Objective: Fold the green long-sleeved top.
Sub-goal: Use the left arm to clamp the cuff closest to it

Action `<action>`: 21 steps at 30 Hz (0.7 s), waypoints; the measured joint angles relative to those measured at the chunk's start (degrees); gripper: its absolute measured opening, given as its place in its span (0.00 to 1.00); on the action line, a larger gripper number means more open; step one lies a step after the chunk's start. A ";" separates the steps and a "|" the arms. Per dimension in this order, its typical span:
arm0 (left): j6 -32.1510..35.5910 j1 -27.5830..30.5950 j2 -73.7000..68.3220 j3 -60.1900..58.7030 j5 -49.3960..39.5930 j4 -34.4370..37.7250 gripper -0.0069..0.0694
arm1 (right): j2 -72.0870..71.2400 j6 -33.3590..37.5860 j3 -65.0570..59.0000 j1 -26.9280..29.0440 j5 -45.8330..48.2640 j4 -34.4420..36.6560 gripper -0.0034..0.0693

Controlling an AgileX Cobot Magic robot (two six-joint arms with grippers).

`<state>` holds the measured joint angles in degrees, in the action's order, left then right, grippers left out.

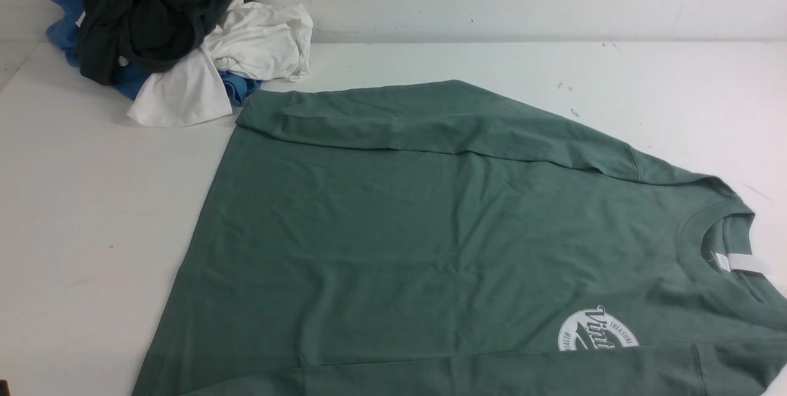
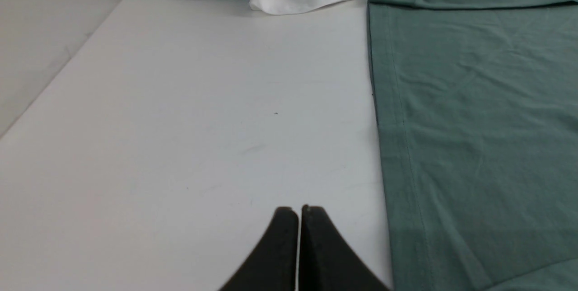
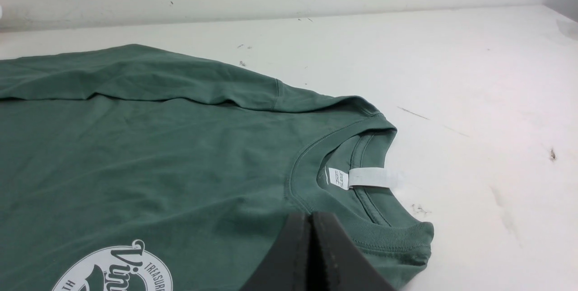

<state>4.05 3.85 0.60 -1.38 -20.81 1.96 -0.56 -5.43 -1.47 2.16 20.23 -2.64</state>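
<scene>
Front view: smooth green long-sleeved top (image 1: 399, 230)

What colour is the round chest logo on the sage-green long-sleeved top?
White round script logo; clearest in right wrist view.

- One green long-sleeved top (image 1: 393, 230) is lying on one table (image 1: 74, 199).
- One neck label (image 1: 741, 262) and one round logo (image 1: 596, 331) are showing on it.
- One heap is holding one black garment (image 1: 147, 8), one white garment (image 1: 246, 45) and one blue garment (image 1: 64, 27); folds are hiding any further pieces.
- Two grippers are showing: the left gripper (image 2: 299, 209) and the right gripper (image 3: 310, 215).
</scene>
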 joint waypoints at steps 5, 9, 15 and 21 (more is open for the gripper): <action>0.00 0.00 0.00 0.00 0.00 0.00 0.08 | 0.00 0.00 0.00 0.00 0.05 2.64 0.03; 0.00 0.00 0.00 0.00 0.00 0.00 0.08 | 0.00 0.00 0.00 0.00 0.05 3.49 0.03; 0.00 0.00 0.00 0.00 0.00 0.00 0.08 | 0.00 0.00 0.00 0.00 0.05 3.53 0.03; -0.50 0.00 0.00 -0.10 1.71 2.05 0.08 | 0.00 0.00 0.00 0.00 0.05 3.58 0.03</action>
<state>3.55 3.85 0.60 -1.48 -19.10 4.01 -0.56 -5.43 -1.47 2.16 20.28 0.94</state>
